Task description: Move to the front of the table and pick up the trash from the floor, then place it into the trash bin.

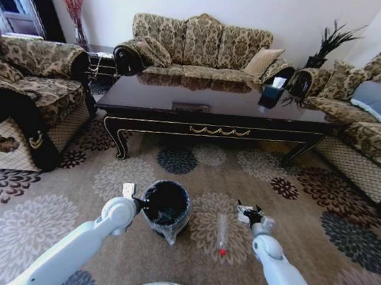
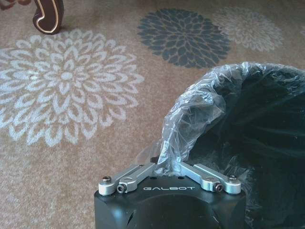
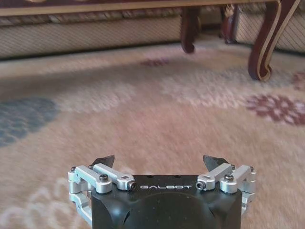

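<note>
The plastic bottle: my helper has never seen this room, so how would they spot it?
Start at the dark coffee table. On the flowered carpet before it stands a black trash bin; the plastic bottle lies beside it, clear, with a red cap.

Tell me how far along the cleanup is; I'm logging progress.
Done: the robot stands before the coffee table. In hand: the left gripper pinches the trash bin liner. Left: the clear plastic bottle lies on the carpet, beside the open right gripper.
</note>
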You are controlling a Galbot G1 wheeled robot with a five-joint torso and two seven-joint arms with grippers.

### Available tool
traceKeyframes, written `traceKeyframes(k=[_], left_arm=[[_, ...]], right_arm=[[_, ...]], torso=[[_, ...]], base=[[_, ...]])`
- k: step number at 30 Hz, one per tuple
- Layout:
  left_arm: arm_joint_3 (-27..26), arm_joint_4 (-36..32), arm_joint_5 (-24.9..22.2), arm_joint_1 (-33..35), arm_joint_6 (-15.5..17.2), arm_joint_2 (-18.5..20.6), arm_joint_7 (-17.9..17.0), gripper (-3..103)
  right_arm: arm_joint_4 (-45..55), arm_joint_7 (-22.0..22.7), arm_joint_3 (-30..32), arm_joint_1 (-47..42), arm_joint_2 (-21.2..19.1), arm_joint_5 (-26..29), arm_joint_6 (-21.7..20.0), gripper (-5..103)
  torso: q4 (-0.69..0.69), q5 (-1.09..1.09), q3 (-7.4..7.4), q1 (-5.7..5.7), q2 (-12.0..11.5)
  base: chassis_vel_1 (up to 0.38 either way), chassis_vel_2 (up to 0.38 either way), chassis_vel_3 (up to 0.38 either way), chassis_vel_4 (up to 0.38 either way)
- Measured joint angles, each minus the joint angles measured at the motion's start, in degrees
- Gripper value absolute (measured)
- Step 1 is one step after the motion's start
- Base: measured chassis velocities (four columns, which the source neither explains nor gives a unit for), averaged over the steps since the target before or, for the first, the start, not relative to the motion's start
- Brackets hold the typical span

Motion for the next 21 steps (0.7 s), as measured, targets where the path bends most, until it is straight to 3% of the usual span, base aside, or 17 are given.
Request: traceKeyframes(k=[21], left_arm=[[2.71,-0.05,0.33,-1.01,-0.04,-0.7,0.41,0]], right_arm=[[-32.71,-4.66,2.58,18.12,5.97,-5.25,5.93,100]], torso=[[-0.01,-0.01,0.0,0.0,0.0]], base=[[0.0,0.0,0.0,0.0]])
